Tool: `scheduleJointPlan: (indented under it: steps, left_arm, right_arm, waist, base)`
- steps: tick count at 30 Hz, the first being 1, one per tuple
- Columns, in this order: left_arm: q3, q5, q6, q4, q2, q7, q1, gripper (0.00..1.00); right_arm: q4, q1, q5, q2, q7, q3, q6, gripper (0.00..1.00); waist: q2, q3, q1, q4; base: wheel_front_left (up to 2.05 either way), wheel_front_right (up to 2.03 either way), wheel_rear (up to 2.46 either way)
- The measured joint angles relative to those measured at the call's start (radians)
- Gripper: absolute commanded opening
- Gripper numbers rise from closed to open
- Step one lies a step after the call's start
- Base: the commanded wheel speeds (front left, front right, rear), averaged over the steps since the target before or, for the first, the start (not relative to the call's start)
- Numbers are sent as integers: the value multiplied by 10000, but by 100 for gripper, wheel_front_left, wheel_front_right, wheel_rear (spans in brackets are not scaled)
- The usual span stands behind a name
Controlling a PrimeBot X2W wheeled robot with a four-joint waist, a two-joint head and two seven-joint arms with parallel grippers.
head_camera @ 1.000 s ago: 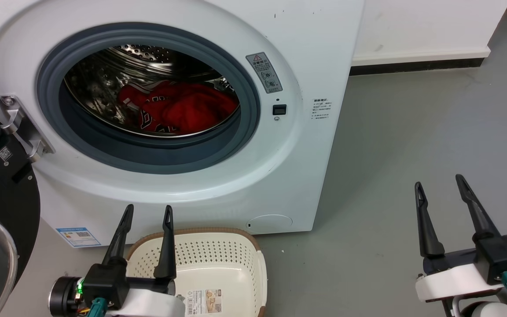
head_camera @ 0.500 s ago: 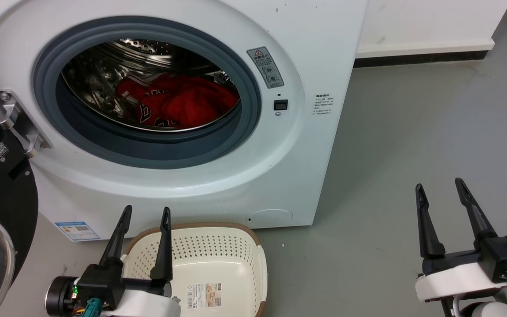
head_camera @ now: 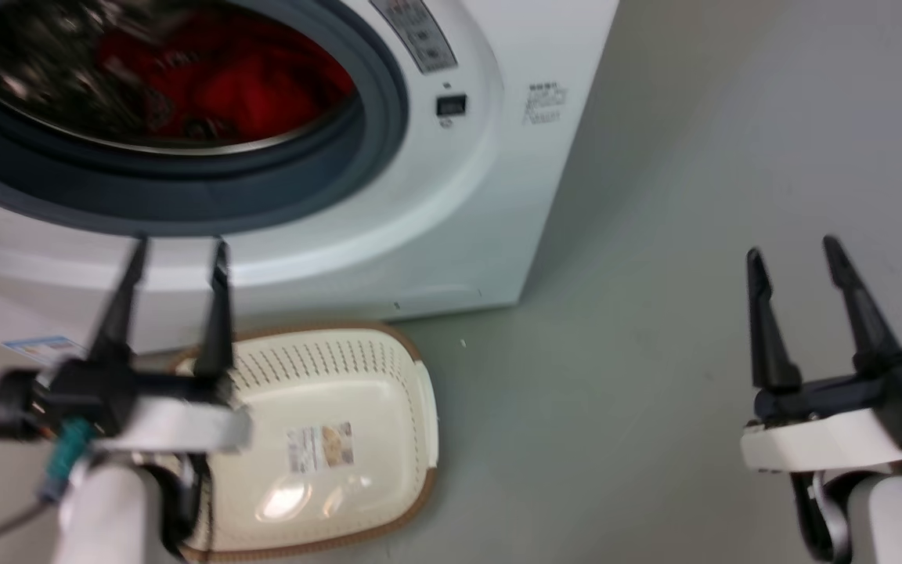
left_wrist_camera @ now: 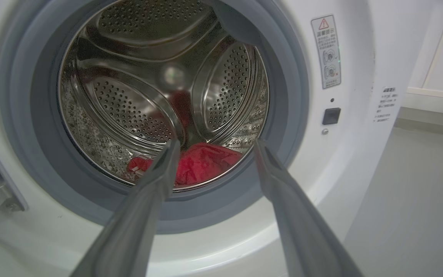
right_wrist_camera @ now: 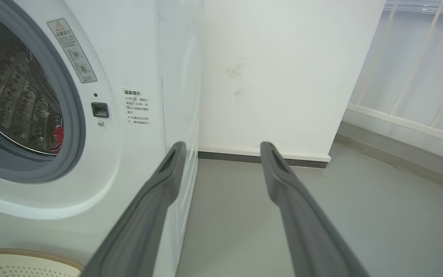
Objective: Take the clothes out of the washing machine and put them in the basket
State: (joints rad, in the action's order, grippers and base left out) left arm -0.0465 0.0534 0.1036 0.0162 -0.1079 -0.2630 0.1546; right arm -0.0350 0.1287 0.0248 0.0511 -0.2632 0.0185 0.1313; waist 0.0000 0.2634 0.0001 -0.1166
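While we faced the washing machine, left gripper: spread, empty
right gripper: spread too
tip: we reckoned reach deep, pinch the clothes

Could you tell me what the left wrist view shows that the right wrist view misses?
Left wrist view: the back wall of the perforated steel drum, the open left gripper. Right wrist view: the brown rim of the oval cream plastic basket, the open right gripper. Both: the large white washing machine, its grey rubber ring, bright red clothes.
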Motion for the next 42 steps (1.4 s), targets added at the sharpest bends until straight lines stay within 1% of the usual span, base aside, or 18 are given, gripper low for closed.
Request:
scheduleJointPlan:
  steps: [2,5,8,9,12,17,20,24,30,34,38,42]
  left_arm:
    - [-251,82,44,-259,-336,0,705,100]
    - [-491,188,123,-1051,-978,-2,2078,100]
    - [-288,368,201,-2314,-1655,33,3579,100]
    - [-230,489,217,-2731,-1852,263,4151,100]
    - [-58,1099,245,-3685,-2451,1162,5923,100]
    - [1129,1814,255,-4723,-3879,3168,8723,100]
    - [1662,2067,257,-5363,-4510,4431,10200,100]
    - [2217,2234,257,-6167,-5175,5954,11915,100]
    - [3060,2326,257,-7125,-5829,8151,13558,100]
    - [3655,2299,255,-7471,-6103,9294,14363,100]
    - [3904,2322,270,-7967,-6086,9898,14648,100]
    - [4038,2372,272,-8215,-6092,9846,14740,100]
  right_arm:
    - [-109,183,-125,2,0,132,0,100]
    - [-286,490,-265,8,0,426,-2,100]
    - [-389,693,-349,10,0,675,-2,100]
    - [-407,755,-360,8,0,715,0,100]
    - [-451,883,-479,8,0,713,-2,100]
    - [-867,1338,-986,6,0,414,0,100]
    - [-1126,1389,-1147,8,0,33,0,100]
    - [-1373,1508,-1356,2,0,-380,0,100]
    - [-1509,1497,-1630,6,0,-782,0,100]
    - [-1674,1491,-1929,4,0,-968,0,100]
    - [-1881,1412,-2019,4,0,-978,0,100]
    - [-1942,1364,-2061,2,0,-976,0,100]
  waist:
    - [0,534,0,-145]
    - [0,1378,1,-362]
    - [0,2236,2,-569]
    - [0,2509,2,-633]
    - [0,3299,3,-837]
    - [0,4408,2,-1270]
    - [0,4928,2,-1598]
    - [0,5408,2,-2151]
    - [0,5912,2,-2948]
    - [0,6180,2,-3351]
    - [0,6384,1,-3514]
    - [-1,6456,0,-3541]
  base:
    - [0,0,0]
    - [0,0,0]
    - [0,0,0]
    - [0,0,0]
    - [0,0,0]
    - [0,0,0]
    - [0,0,0]
    - [0,0,0]
    - [0,0,0]
    - [0,0,0]
    - [0,0,0]
    - [0,0,0]
